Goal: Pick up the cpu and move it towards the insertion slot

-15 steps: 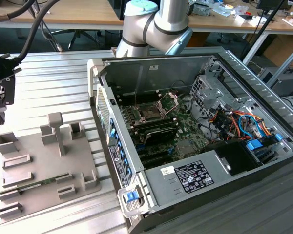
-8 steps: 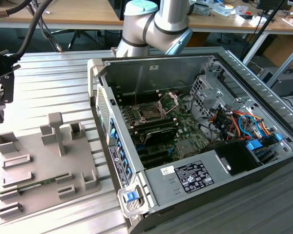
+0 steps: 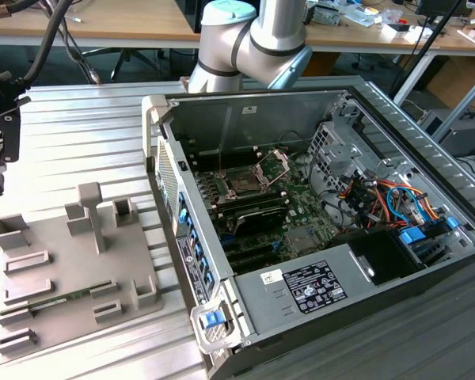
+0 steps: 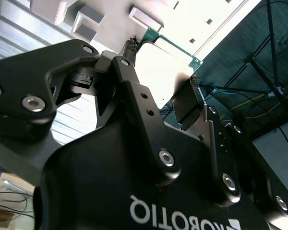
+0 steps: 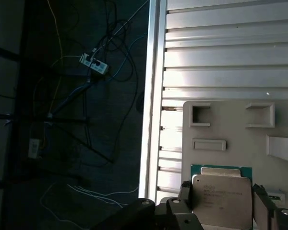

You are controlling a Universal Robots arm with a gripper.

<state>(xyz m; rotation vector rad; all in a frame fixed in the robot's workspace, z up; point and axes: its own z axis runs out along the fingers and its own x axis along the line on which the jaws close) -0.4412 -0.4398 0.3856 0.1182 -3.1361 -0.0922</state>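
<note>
A ribbed aluminium desk [image 3: 87,142] carries a grey fixture plate [image 3: 63,261] near its edge on the exterior view's left. A thin green memory stick [image 3: 63,299] lies in one of the plate's grooves. Just beside the plate sits an open computer case [image 3: 245,119] with a power supply [image 3: 301,289] at its near end and orange and blue cables [image 3: 388,198] inside. In the first wrist view, a power strip [image 5: 93,63] lies on the floor past the desk's edge.
</note>
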